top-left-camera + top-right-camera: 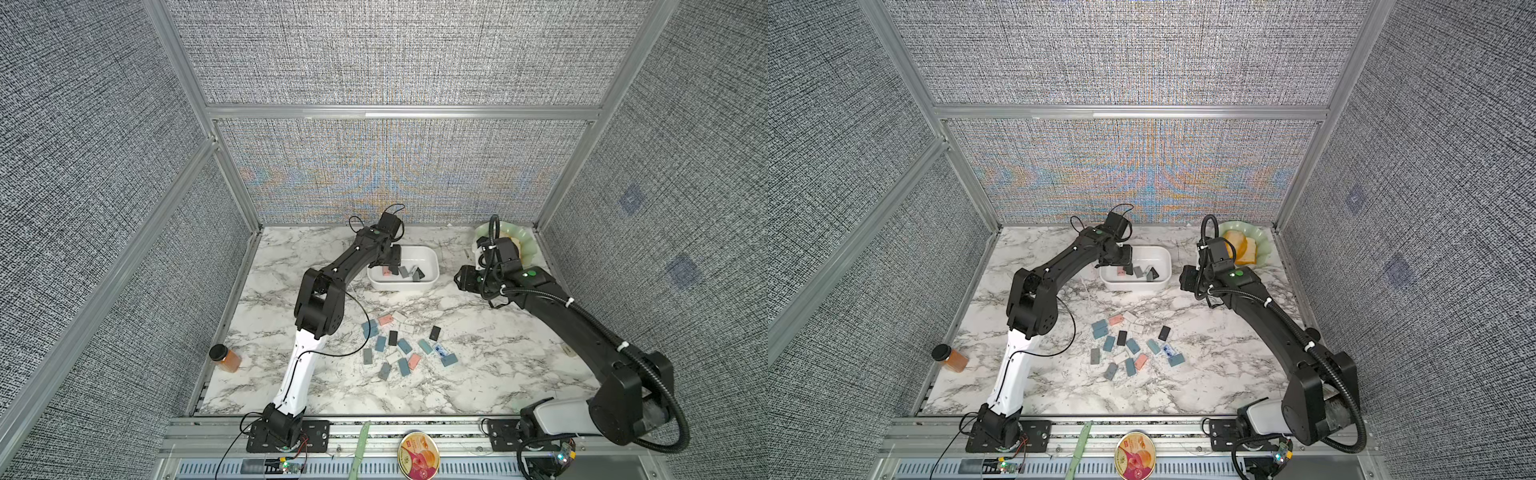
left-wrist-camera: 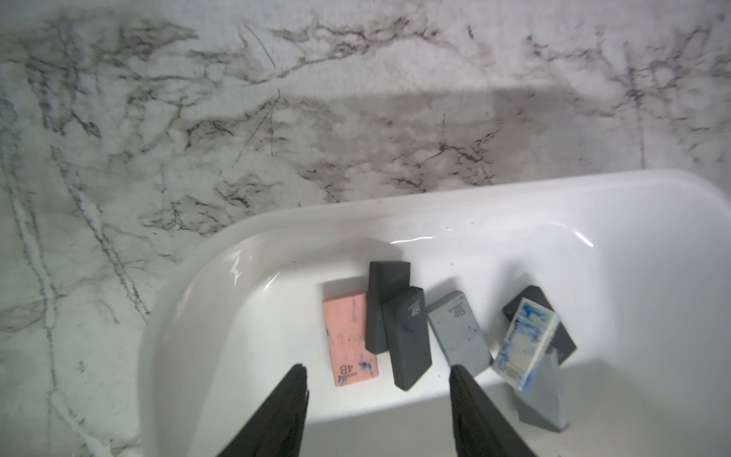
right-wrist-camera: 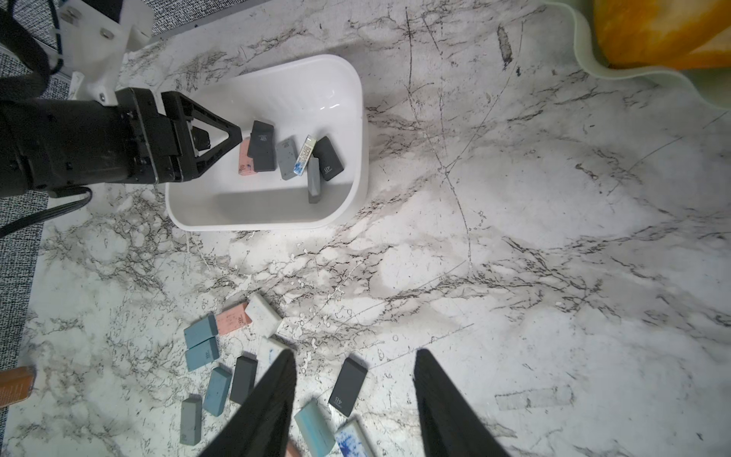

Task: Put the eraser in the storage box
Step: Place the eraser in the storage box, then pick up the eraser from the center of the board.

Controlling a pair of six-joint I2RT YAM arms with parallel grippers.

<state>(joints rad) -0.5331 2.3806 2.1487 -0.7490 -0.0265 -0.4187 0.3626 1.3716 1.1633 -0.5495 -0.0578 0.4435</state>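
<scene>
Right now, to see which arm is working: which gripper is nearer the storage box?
Left. The left gripper hangs open over the storage box, above the erasers inside. The right gripper is outside the box, off to its side toward the green dish, holding nothing.

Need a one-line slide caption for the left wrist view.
Left gripper open above the white storage box, where pink, grey and black erasers lie.

You have bare desk [image 1: 415, 303] between box [image 1: 399, 286] and erasers [image 1: 404, 345]; the left hand [image 2: 377, 370] hangs over the box's left end.
</scene>
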